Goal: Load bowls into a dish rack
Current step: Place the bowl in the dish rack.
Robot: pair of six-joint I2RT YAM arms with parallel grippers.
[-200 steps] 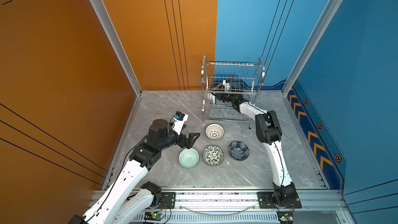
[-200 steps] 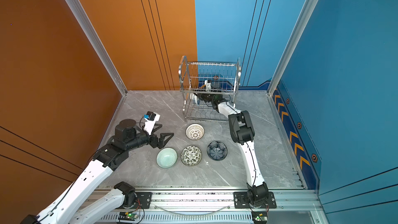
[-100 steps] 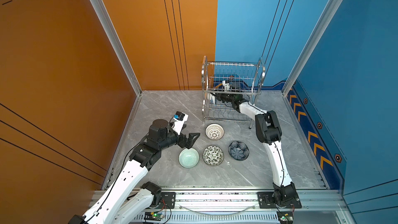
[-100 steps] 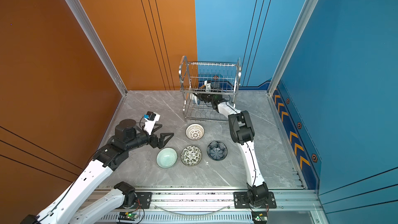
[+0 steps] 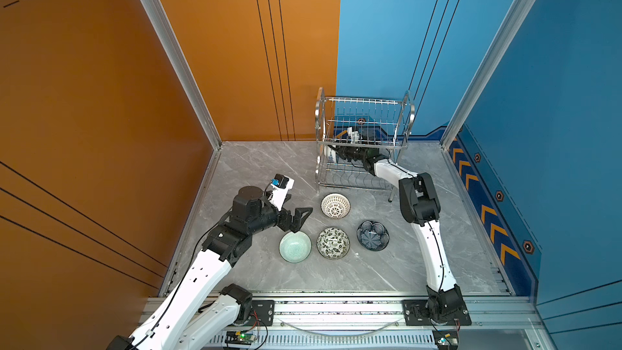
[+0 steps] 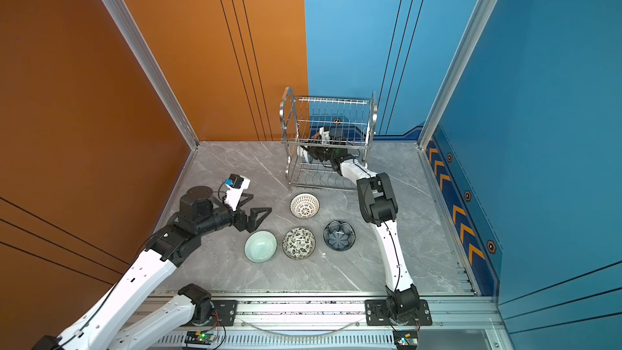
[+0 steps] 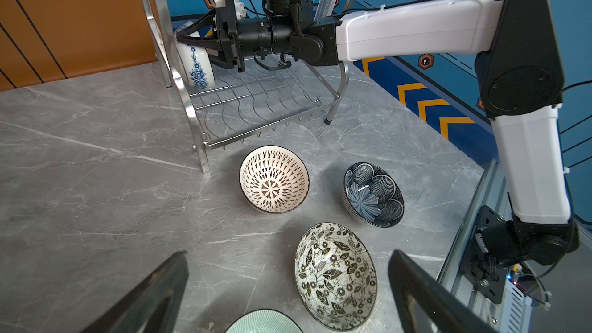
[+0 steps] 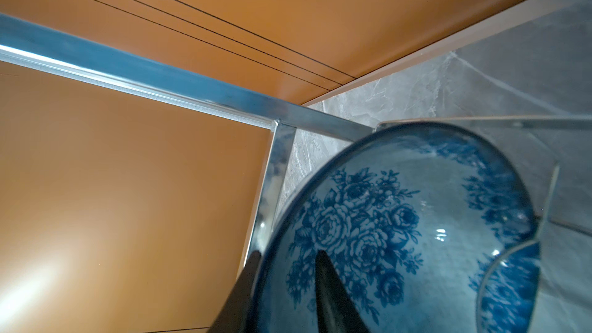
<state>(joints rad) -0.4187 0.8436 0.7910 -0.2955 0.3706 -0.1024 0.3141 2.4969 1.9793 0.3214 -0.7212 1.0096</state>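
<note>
Dish rack (image 5: 363, 144): two-tier, shiny steel wire, upright at the 12 o'clock end of the table (image 5: 255, 170).
Blue-floral bowl (image 7: 195, 65): on the lower shelf, 9 o'clock end, standing on edge, mouth toward 3 o'clock.
Four bowls sit upright on the table, none touching.
White lattice bowl (image 5: 335, 206): just 6 o'clock of the rack.
Leaf-patterned bowl (image 5: 333, 243): 6 o'clock of the lattice one.
Mint bowl (image 5: 295, 246): at its 9 o'clock.
Navy petal bowl (image 5: 372, 235): at its 3 o'clock.
</note>
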